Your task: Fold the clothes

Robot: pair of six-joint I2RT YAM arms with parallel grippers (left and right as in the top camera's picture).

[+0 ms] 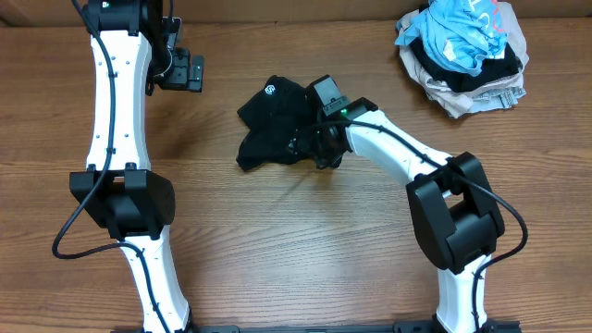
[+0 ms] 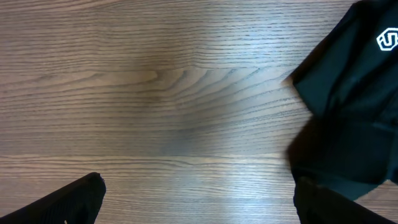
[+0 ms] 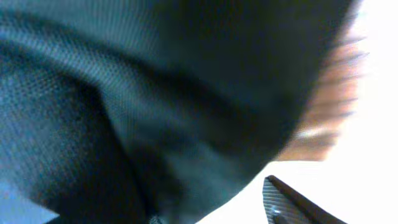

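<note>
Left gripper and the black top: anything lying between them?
Nothing: only bare table between left gripper and black top, clear in the overhead view.

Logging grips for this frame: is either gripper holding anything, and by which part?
Left gripper: open, nothing held. Right gripper: down in the black top; hold cannot be told.

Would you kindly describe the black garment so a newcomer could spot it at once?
On the brown wooden table, ignore the heap of light blue, beige and white garments in the far corner and look near the middle. There, at the tip of the white right arm, lies a crumpled black soft-fabric top. It lies alone and is plain black apart from a small white round logo.
</note>
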